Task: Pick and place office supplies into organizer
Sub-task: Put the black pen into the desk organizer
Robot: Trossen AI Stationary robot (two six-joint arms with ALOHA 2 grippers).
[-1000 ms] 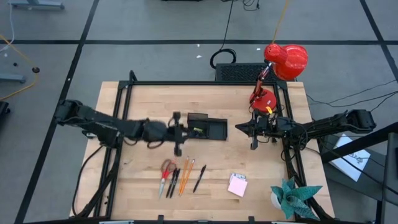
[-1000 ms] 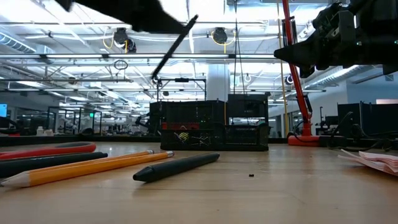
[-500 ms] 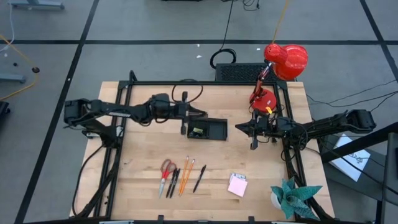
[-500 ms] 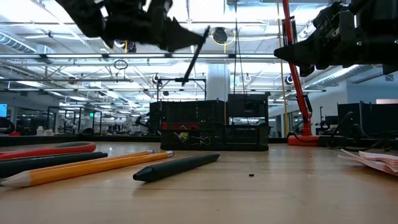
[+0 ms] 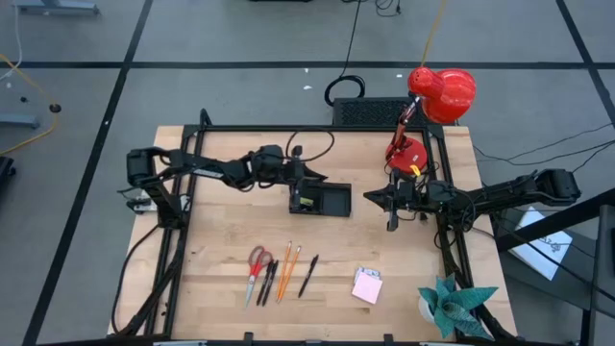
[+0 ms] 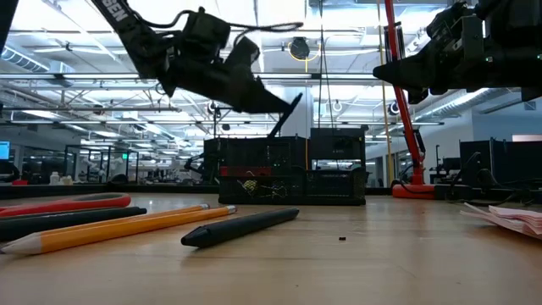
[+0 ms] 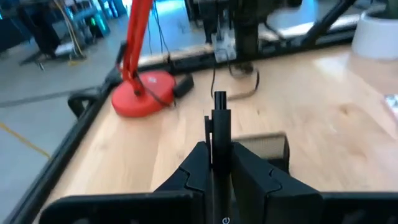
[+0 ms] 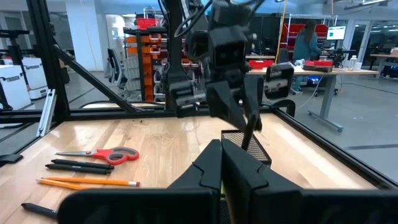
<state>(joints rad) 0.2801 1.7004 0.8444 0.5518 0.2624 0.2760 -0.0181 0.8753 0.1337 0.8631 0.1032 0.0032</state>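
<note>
My left gripper is shut on a black pen and hangs over the left end of the black organizer, which stands mid-table. In the low view the pen slants down toward the organizer's top; whether they touch, I cannot tell. Near the front edge lie red-handled scissors, orange pencils, black pens and a pink sticky-note pad. My right gripper waits shut to the organizer's right, above the table. My left gripper pinches the pen's barrel between its two fingers, a little below the pen's upper end. The fingers come almost level from the table's left and lie across the pen. The pen stands tilted, lifted clear of the table, its lower end over the organizer.
A red desk lamp with its round base stands at the far right, a black ribbed box behind it. A teal paper plant sits at the near right corner. Black frame rails run along the table's sides.
My left gripper has carried the pen a short way toward the far edge and right, to the organizer, and has sunk. Its wrist has rolled, but the pen keeps about the same slant, its lower end now just over the organizer.
</note>
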